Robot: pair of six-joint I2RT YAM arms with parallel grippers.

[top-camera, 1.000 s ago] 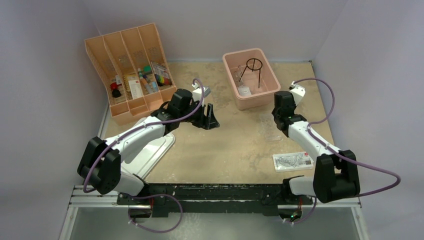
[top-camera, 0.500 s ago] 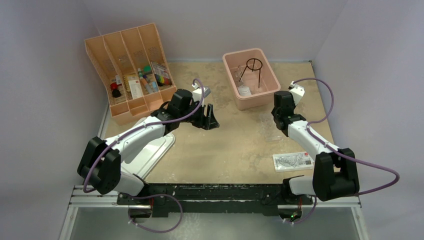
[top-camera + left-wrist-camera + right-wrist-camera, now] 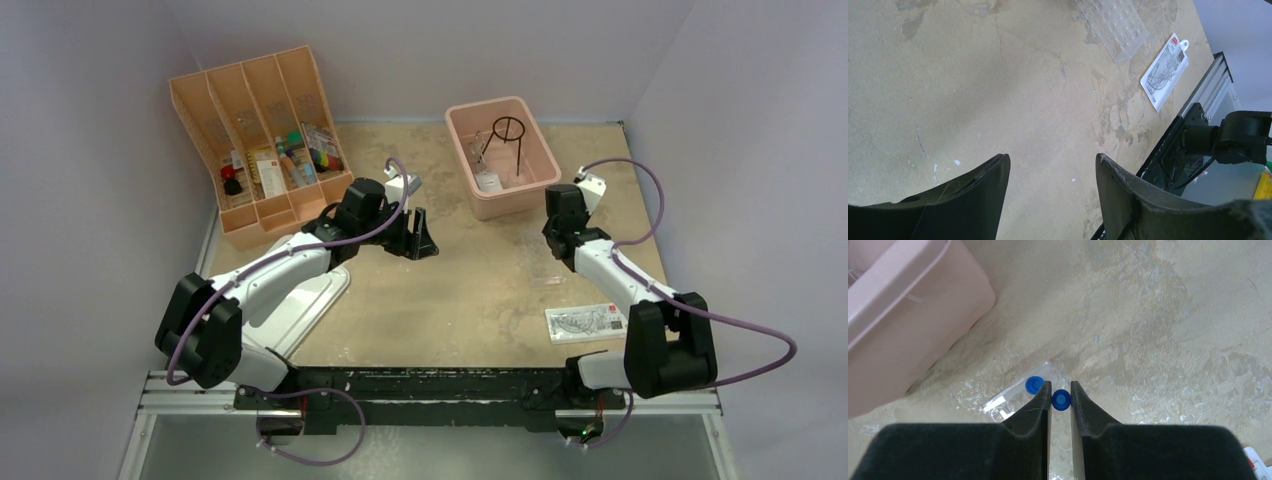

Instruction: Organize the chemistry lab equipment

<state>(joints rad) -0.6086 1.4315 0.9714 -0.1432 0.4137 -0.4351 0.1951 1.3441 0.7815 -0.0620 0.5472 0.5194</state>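
My right gripper (image 3: 1060, 383) is shut on a small blue bulb (image 3: 1061, 400), seen end-on between its fingertips. A second blue round piece (image 3: 1034, 384) lies just left of the left finger, on the clear well rack (image 3: 1010, 401) under the jaws. That rack (image 3: 548, 272) rests on the table beside the right arm. My left gripper (image 3: 1052, 157) hangs open over bare table at mid-table (image 3: 424, 244). A clear packet (image 3: 586, 322) lies near the right base. The black wire ring tripod (image 3: 508, 135) stands in the pink tub (image 3: 487, 105).
The orange divided tray (image 3: 190, 110) leans at the far left with small items in its lower ends. A white board (image 3: 315, 300) lies under the left arm. The pink tub's corner (image 3: 903, 315) is close on the right gripper's left.
The right wrist has barely moved. The left arm has not moved, and neither gripper's jaws changed.
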